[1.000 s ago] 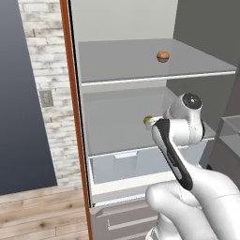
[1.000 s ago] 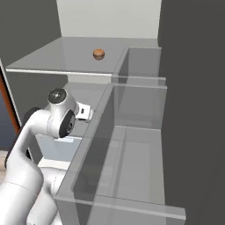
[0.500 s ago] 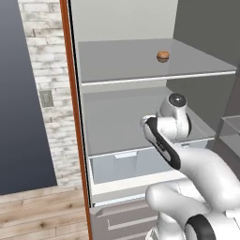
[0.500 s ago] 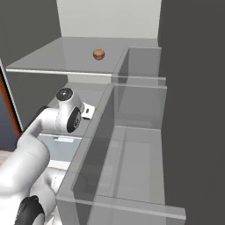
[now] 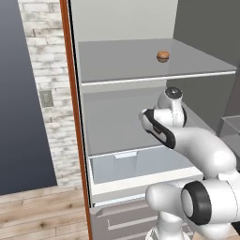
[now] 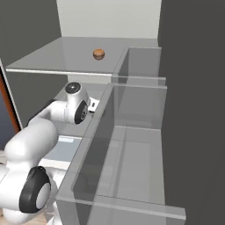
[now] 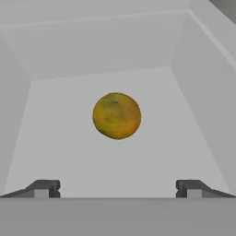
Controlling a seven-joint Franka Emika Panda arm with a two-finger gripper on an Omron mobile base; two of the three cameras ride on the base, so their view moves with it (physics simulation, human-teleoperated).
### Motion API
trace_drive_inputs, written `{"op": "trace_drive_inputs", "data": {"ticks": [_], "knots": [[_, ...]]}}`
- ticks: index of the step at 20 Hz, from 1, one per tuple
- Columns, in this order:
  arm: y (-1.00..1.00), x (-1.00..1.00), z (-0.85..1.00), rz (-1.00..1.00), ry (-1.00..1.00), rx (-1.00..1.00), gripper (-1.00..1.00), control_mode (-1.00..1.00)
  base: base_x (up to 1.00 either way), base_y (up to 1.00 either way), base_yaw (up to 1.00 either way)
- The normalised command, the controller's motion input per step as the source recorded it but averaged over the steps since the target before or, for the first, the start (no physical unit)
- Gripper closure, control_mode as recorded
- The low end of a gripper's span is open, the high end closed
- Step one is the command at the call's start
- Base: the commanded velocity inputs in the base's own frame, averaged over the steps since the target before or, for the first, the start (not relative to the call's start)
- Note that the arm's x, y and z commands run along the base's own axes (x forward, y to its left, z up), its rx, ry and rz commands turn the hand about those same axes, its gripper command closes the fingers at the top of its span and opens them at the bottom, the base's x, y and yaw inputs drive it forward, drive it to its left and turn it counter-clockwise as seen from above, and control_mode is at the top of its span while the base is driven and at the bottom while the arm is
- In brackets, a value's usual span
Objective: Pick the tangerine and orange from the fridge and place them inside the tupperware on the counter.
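The fridge stands open, its pale grey inside taking up the middle of the left base view, with an orange-brown door edge running down the left of centre and a whitish brick wall beyond it. On the upper shelf, toward the upper right of that frame, sits a small brownish-orange round fruit; in the right base view the same fruit lies near the top centre, on the flat grey shelf, apart from the back wall.

The white arm rises from the lower right of the left base view and bends into the compartment below that shelf, its dark-striped wrist at the centre right of the frame. In the right base view the arm comes up from the lower left, and the hand reaches in beside the clear door bins that fill the centre and right.

In the hand view the gripper shows its two dark fingertips at the bottom left and bottom right, standing wide apart with nothing between them. Ahead of them, at the centre of the frame, rests a second round fruit, the orange, yellow-orange with a mottled skin. It lies on the pale grey shelf floor, well clear of the side walls and short of the back wall, and apart from both fingertips.

Below the arm in the left base view, the translucent crisper drawer sits at the lower centre, with grey drawers beneath it at the bottom.
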Motion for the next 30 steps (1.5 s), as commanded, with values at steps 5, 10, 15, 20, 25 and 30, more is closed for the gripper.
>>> {"op": "trace_drive_inputs", "data": {"ticks": [5,10,15,20,25,30], "knots": [[-0.01,0.31,-0.14,0.0,0.01,0.0,-1.0,-1.0,0.0,0.0,0.0],[0.0,0.22,-0.2,0.0,0.04,0.0,-1.0,-1.0,0.0,0.0,0.0],[0.0,0.18,-0.22,0.0,0.02,0.0,-1.0,-1.0,0.0,0.0,0.0],[-0.02,0.23,-0.17,0.0,0.0,0.02,-1.0,-1.0,0.0,0.0,0.0],[-0.01,0.25,-0.14,0.0,0.0,0.02,-1.0,-1.0,0.0,0.0,0.0],[0.0,0.22,-0.11,0.0,0.0,0.05,-1.0,-1.0,0.0,0.0,0.0]]}}
